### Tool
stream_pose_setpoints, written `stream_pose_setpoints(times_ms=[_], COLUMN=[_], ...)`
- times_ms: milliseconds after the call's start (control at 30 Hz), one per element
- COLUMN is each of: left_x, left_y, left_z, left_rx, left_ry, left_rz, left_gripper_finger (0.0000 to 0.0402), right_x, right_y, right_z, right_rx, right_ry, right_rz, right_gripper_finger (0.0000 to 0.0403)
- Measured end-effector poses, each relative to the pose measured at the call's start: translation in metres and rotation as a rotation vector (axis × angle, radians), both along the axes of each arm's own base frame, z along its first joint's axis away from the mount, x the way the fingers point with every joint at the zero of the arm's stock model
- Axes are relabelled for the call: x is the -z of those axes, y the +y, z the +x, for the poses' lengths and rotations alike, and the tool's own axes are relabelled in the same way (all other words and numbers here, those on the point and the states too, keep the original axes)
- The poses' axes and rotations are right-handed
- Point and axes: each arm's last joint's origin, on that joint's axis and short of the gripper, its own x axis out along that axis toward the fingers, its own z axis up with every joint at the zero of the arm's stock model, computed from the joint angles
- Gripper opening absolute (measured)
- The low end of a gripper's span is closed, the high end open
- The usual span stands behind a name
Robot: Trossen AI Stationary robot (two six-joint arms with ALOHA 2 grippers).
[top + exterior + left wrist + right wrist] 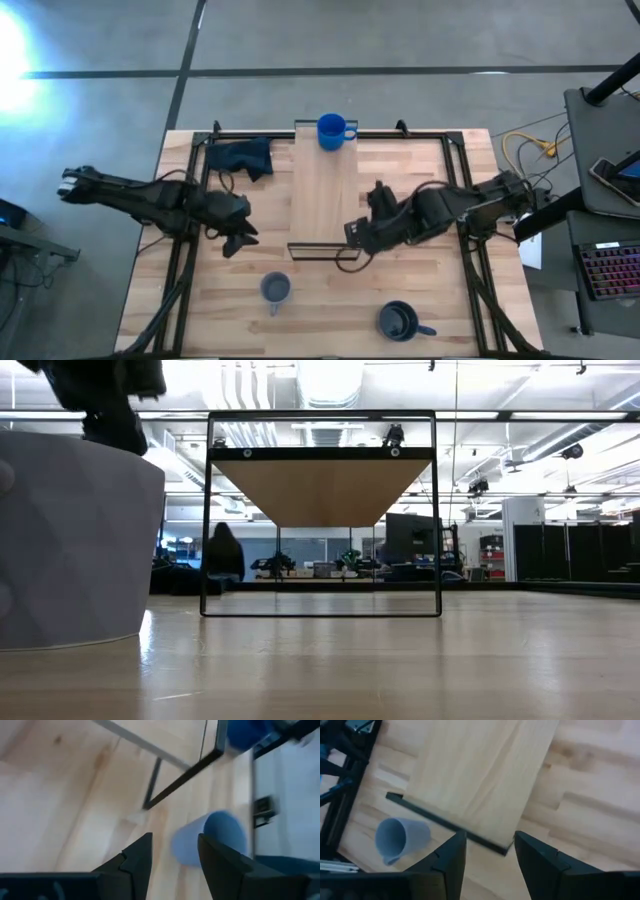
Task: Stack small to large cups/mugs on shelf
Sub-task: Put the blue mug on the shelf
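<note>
Light wood forms the shelf point(325, 195), a long narrow board lying down the middle of the butcher-block table point(430, 300). Its dark metal frame point(318, 250) stands at the near end, seen in the low view as an upright rectangle with the board's underside inside it.

Mug positions:
- Bright blue mug point(332, 131): upright on the far end of the shelf, handle toward my right side.
- Small grey-blue mug point(276, 289): upright on the table, near the front edge, just past the framed end of the shelf and toward my left side.
- Dark navy mug point(401, 321): upright on the table by the front edge, toward my right side, well apart from the grey-blue one.

My left gripper point(238, 243) hangs beside the shelf's left edge, between the dark blue cloth point(243, 158) and the grey-blue mug. Its fingers point(140, 857) are spread and grip nothing.

My right gripper point(353, 232) hovers at the shelf's framed end, on its right corner. Its fingers point(451, 855) are parted, with only the board and frame bar between them; nothing is pinched.
</note>
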Motion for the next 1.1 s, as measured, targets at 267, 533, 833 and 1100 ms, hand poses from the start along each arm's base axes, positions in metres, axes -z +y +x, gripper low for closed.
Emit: stream_pose_setpoints(times_ms=[267,533,833,1100], left_x=[-0.005,-0.003,-0.003,-0.003], left_y=[-0.022,-0.028,-0.028,-0.028], left_z=[0.0,0.008,0.01,0.011], left_rx=[0.021,-0.038,-0.043,-0.054], left_ry=[0.151,0.147,0.127,0.121], left_rz=[0.169,0.102,0.099,0.108], left_gripper_finger=[0.0105,0.01,0.01,0.01], right_x=[0.013,0.016,0.033,0.075], right_y=[0.028,0.053,0.119,0.154], right_z=[-0.01,-0.036,-0.081,-0.089], right_rx=[0.068,0.007,0.1,0.121], right_ry=[-0.014,0.142,0.224,0.406], right_rz=[0.011,0.077,0.228,0.232], right_gripper_finger=[0.0164,0.0164,0.0164,0.0164])
